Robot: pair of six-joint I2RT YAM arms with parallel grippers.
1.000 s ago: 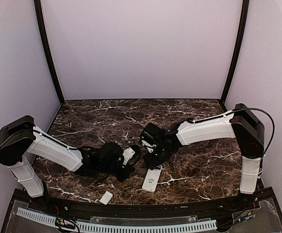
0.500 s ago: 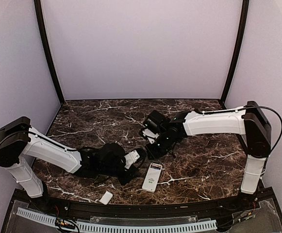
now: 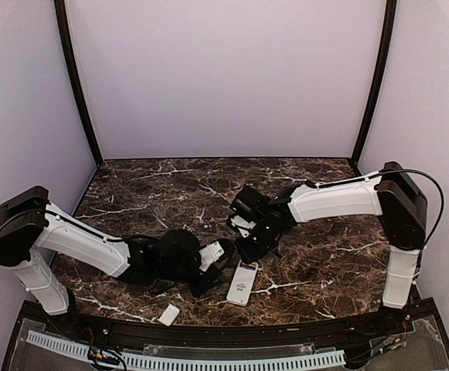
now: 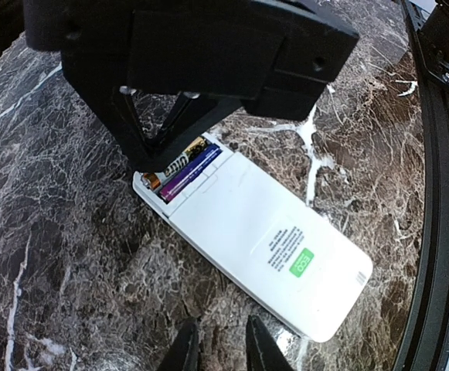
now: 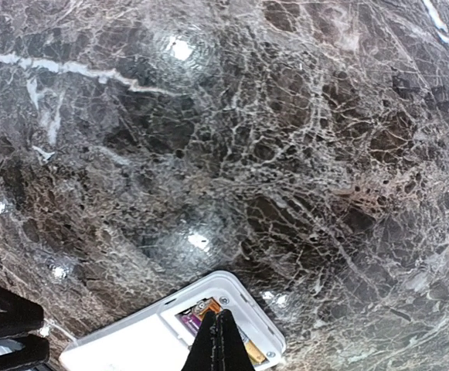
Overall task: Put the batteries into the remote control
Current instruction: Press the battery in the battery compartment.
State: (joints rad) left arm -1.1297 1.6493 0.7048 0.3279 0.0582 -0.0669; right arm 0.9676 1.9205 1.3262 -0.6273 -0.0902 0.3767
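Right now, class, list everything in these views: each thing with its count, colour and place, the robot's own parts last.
table: one, dark marble, under everything.
remote control: one, white, back up, compartment open, near the front edge.
batteries: two, one purple-blue, one half hidden, in that compartment.
cover plate: one, white, front edge, left of the remote.
left tool: one, black, open, beside the remote.
right tool: one, black, shut, tip at the batteries.

remote control: slim white handset, back side up, green sticker near one end, flat on dark marble worktop | batteries: two slim cells, one purple-blue, one partly gold, side by side in its uncovered end bay
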